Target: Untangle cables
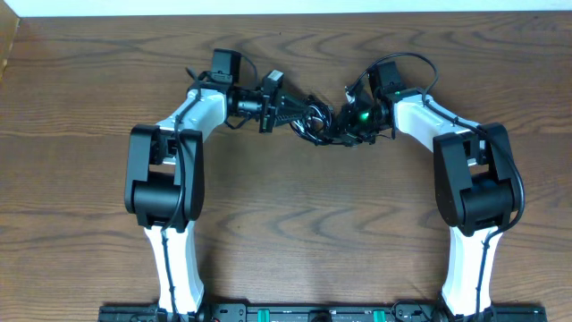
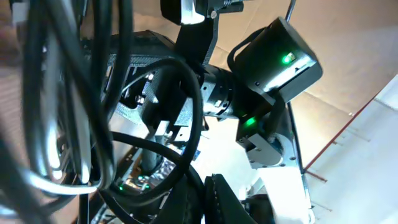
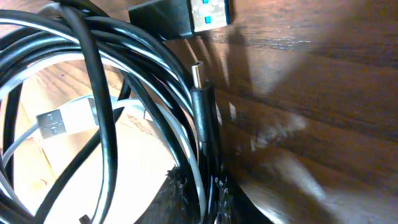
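The cables [image 1: 315, 118] are a dark tangle between my two grippers. My left gripper [image 1: 288, 107] reaches in from the left, my right gripper [image 1: 350, 125] from the right. In the left wrist view the left gripper [image 2: 206, 194] has its fingers pressed together, and a black cable loop [image 2: 196, 109] curves down into their tips. In the right wrist view my right gripper [image 3: 202, 190] is nearly closed around a white strand [image 3: 194, 163] and black strands. Black cable loops [image 3: 99, 93], a white USB plug [image 3: 57, 122], a black USB plug [image 3: 180, 15] and a small plug [image 3: 199, 74] lie beyond the fingers.
The brown wooden table [image 1: 295, 233] spreads all round the tangle. The right arm's wrist [image 2: 273, 56], lit green, fills the left wrist view just past the cables. Both arm bases [image 1: 170, 268] stand at the near edge.
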Controlling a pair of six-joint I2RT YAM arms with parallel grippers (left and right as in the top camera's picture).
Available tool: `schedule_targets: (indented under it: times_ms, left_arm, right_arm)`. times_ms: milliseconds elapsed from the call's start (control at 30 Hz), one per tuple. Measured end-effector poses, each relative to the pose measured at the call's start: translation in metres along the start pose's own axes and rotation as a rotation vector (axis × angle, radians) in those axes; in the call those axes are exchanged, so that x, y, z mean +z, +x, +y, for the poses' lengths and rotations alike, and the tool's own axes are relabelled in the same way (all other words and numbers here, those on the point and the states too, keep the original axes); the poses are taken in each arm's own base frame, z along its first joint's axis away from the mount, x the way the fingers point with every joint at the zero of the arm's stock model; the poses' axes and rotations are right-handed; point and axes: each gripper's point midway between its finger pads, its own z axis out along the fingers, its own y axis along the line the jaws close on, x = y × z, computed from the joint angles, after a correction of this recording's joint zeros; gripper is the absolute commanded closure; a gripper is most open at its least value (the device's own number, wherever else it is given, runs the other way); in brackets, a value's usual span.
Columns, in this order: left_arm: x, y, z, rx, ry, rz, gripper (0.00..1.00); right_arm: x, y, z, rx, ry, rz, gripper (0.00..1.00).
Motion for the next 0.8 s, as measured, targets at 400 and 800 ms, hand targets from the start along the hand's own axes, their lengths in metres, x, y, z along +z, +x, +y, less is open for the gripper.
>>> schedule_targets:
  times_ms: [400,800]
  left_arm:
    - [0.002,0.000,0.000,-0.025,-0.007,-0.003,0.93]
    - [0.044,0.002,0.020,0.004,-0.143,-0.032,0.93]
  right_arm:
    - [-0.013,0.005,0.005,-0.077,-0.046,0.026,0.56]
    - [-0.035,0.007,0.028,-0.320,-0.094,0.002,0.56]
